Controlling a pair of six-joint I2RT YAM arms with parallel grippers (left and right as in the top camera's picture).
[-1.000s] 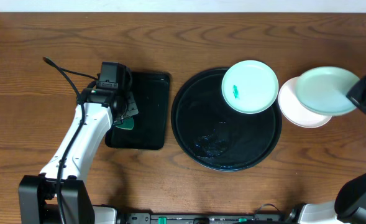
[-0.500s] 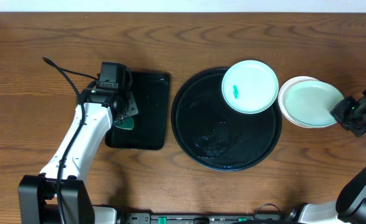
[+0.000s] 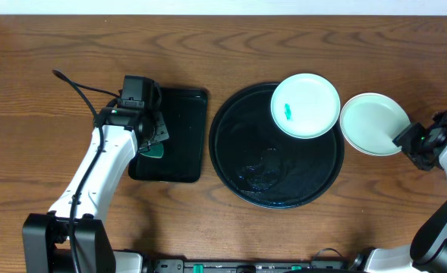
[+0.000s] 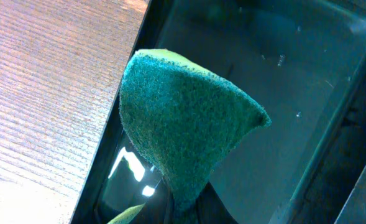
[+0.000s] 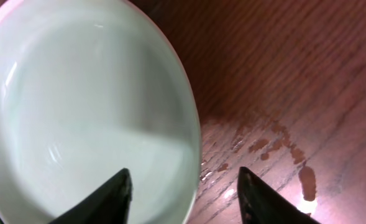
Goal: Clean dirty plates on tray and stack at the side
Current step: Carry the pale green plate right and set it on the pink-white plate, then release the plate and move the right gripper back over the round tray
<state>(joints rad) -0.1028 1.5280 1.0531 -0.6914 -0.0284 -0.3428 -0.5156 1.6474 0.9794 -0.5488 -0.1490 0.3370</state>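
Note:
A pale mint plate (image 3: 305, 105) with a small teal smear (image 3: 288, 111) lies at the upper right of the round black tray (image 3: 276, 178). Right of the tray, another mint plate (image 3: 371, 123) rests on the table on top of a white one that barely shows. My right gripper (image 3: 407, 142) stands open at this stack's right edge. In the right wrist view its jaws straddle the mint plate's (image 5: 89, 118) rim, one over the plate, one over the wood, gripper (image 5: 184, 177) holding nothing. My left gripper (image 3: 153, 140) is shut on a green sponge (image 4: 183, 124) above the rectangular tray.
The smaller rectangular black tray (image 3: 181, 136) lies left of the round tray, and its wet bottom (image 4: 282, 93) shows in the left wrist view. Water drops (image 5: 263, 143) dot the wood beside the stacked plates. A black cable (image 3: 79, 87) runs along my left arm.
The right gripper carried the mint plate down and left onto the white plate, then opened and let it go. The left arm and sponge have not moved.

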